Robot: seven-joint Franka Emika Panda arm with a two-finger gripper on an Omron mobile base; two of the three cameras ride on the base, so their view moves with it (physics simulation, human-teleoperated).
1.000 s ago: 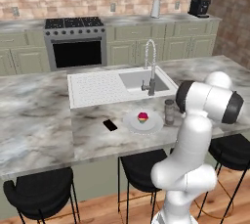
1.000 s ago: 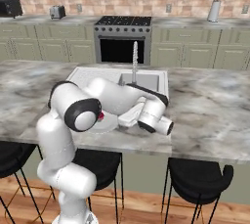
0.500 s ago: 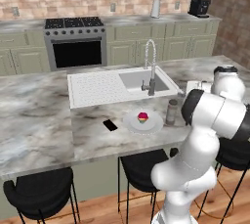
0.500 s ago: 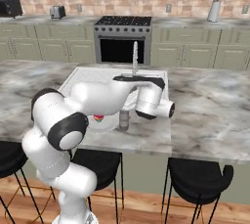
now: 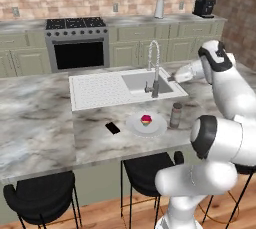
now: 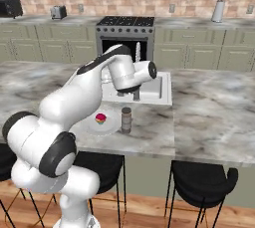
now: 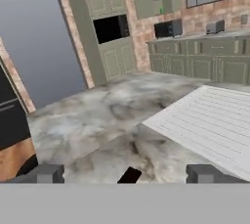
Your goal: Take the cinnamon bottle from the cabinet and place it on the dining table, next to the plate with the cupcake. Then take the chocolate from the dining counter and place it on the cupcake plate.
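Note:
The cinnamon bottle (image 5: 176, 115) (image 6: 126, 120) stands upright on the marble dining table (image 5: 40, 128), just right of the white plate (image 5: 156, 128) (image 6: 89, 126) that holds the cupcake (image 5: 145, 120) (image 6: 100, 118). The black chocolate (image 5: 112, 128) lies flat on the marble left of the plate. It also shows low in the hand view as the chocolate (image 7: 130, 175), between the fingertips but well beyond them. My gripper (image 5: 173, 78) (image 7: 126, 174) hovers over the right end of the sink, above and behind the bottle, open and holding nothing.
A white sink with drainboard (image 5: 100, 89) (image 7: 210, 125) and a tall faucet (image 5: 154, 68) sits behind the plate. Black stools (image 5: 42, 200) (image 6: 201, 182) line the near edge. Stove (image 5: 77, 48) and cabinets run along the back wall.
The hand has risen from beside the bottle and swung back over the sink, turning to face left. The bottle stands alone beside the plate.

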